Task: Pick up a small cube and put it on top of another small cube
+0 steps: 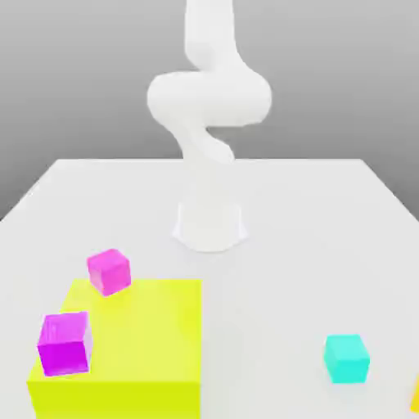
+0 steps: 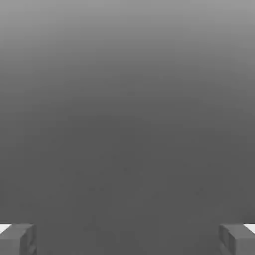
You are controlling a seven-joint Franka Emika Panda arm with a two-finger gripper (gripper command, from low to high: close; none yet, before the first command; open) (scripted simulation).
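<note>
A pink cube (image 1: 109,271) sits at the far left corner of a big yellow block (image 1: 143,335); I cannot tell whether it rests on the block or just behind it. A larger magenta cube (image 1: 64,343) stands at the block's near left corner. A cyan cube (image 1: 346,358) lies alone on the white table at the exterior view's right. The white arm (image 1: 209,106) rises from its base at the table's middle and leaves the picture at the top. In the hand view my gripper (image 2: 127,239) is open, its fingers (image 2: 17,239) far apart with plain grey between them.
The arm's round base (image 1: 209,225) stands mid-table behind the yellow block. A sliver of an orange-yellow object (image 1: 416,397) shows at the exterior view's right edge, near the front. The white table (image 1: 270,311) stretches between the block and the cyan cube.
</note>
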